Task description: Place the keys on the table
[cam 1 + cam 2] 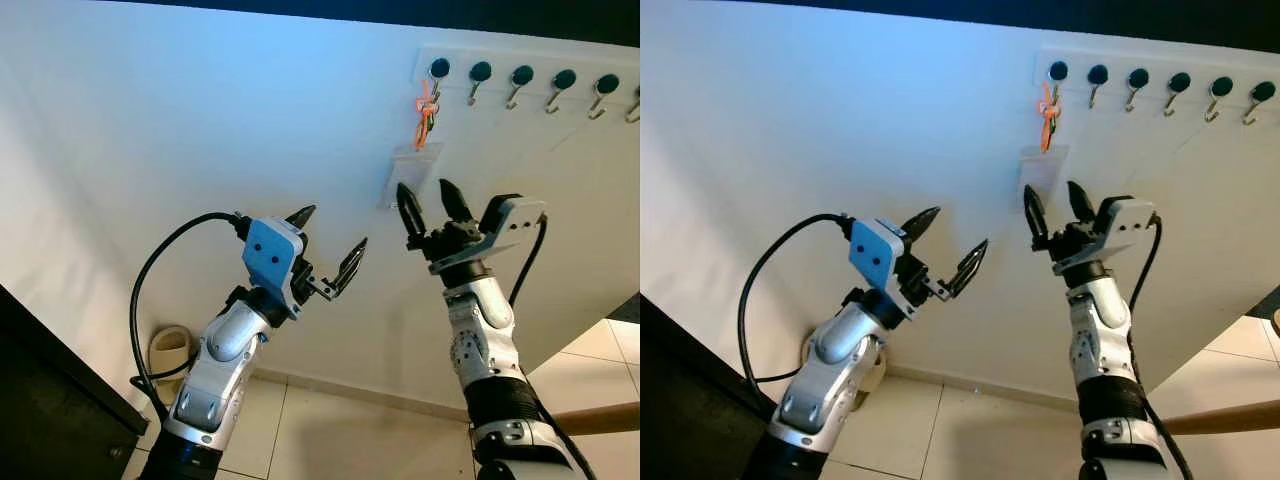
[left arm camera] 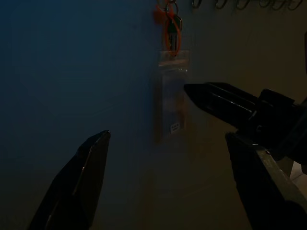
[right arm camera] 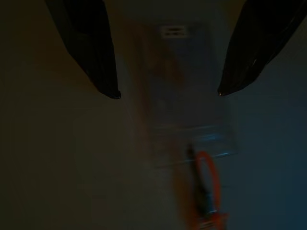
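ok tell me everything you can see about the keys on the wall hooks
The keys hang from the leftmost hook of a white wall rack, on an orange loop with a dark key. Below dangles a clear plastic tag pouch, flat against the wall. Nothing grips them; the open right gripper sits just below the pouch.

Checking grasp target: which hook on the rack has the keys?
The leftmost hook: the keys with a clear tag hang from it; the other hooks are bare.
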`<state>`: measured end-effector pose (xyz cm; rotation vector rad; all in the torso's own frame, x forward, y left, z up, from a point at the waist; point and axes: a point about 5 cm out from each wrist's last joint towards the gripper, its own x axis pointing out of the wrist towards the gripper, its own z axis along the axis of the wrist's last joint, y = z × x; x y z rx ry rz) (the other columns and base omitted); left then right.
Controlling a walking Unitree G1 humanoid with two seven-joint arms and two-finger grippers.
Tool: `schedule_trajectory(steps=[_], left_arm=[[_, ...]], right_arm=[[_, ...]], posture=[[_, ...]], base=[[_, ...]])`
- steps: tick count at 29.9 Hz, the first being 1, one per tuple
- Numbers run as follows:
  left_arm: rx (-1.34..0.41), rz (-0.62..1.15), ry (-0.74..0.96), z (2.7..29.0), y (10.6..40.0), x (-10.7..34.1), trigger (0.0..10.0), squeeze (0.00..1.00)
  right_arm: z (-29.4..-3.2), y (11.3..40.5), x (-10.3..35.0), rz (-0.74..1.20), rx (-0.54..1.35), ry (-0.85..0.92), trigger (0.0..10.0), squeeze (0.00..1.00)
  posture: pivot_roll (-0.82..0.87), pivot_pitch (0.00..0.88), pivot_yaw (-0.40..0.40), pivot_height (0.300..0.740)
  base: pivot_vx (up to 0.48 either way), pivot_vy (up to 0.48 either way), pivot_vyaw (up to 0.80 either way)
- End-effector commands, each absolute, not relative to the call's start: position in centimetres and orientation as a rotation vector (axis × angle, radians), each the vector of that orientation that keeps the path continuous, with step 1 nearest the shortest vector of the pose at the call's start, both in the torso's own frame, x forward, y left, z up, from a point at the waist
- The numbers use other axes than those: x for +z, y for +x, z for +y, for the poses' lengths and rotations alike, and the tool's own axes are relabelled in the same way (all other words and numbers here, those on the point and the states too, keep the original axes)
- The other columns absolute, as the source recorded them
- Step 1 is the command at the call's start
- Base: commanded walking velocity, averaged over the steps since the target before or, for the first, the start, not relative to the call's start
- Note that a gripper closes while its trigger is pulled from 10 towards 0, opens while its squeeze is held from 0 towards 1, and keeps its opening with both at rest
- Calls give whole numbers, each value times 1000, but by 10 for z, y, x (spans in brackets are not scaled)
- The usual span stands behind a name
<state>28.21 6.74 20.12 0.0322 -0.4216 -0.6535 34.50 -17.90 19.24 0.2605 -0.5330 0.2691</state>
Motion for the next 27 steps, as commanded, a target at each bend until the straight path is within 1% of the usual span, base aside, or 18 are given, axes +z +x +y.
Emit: schedule_trajectory(steps=[1, 4, 9, 14, 21, 27], left_arm=[[-663, -420, 16, 65, 280, 201, 10000, 0], [-665, -418, 17, 64, 280, 200, 10000, 0], [-662, -419, 20, 66, 280, 201, 10000, 0], [-662, -419, 21, 66, 281, 201, 10000, 0], [-658, -421, 24, 67, 281, 202, 10000, 0], [-658, -422, 26, 67, 282, 202, 10000, 0]], right_arm=[[-183, 344, 177, -474, 245, 333, 10000, 0], [-178, 342, 155, -381, 276, 446, 10000, 0], [-174, 343, 148, -345, 297, 477, 10000, 0], [-174, 345, 147, -338, 304, 485, 10000, 0], [-182, 354, 157, -359, 307, 522, 10000, 0], [-178, 358, 161, -359, 347, 537, 10000, 0]], posture=[[47, 142, -15, 740], [51, 143, -13, 740], [53, 144, -13, 740], [57, 143, -13, 740], [60, 141, -11, 740], [61, 140, -13, 740]], base=[[0, 0, 0], [0, 0, 0], [0, 0, 0], [0, 0, 0], [0, 0, 0], [0, 0, 0]])
